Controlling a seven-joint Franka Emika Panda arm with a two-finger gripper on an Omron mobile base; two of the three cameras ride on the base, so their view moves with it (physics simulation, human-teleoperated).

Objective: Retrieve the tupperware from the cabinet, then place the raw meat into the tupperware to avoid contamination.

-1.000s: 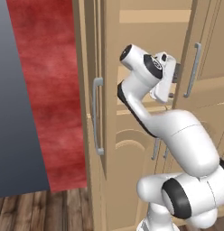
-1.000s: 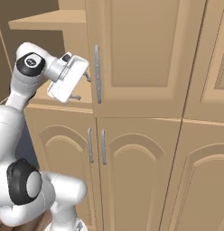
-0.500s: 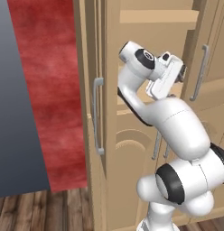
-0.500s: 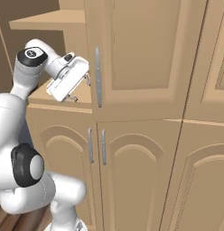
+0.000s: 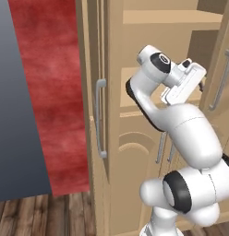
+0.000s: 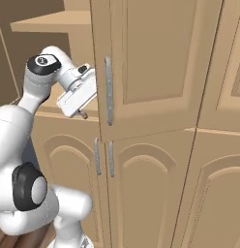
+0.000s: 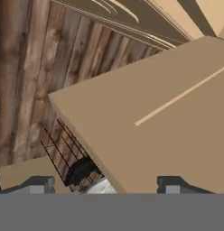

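The tall light-tan cabinet stood with one upper door swung open beside a red wall, baring a tan shelf above the closed arched lower doors. The white arm's gripper reached into the open upper compartment over a shelf board, its fingertips spread wide and holding nothing

The hand is at about the same height against the cabinet now as a second ago, shifted right over the shelf. In the left base view the hand has shifted a little to the right, away from the arm's elbow, with the wrist rolled so its flat side faces out.
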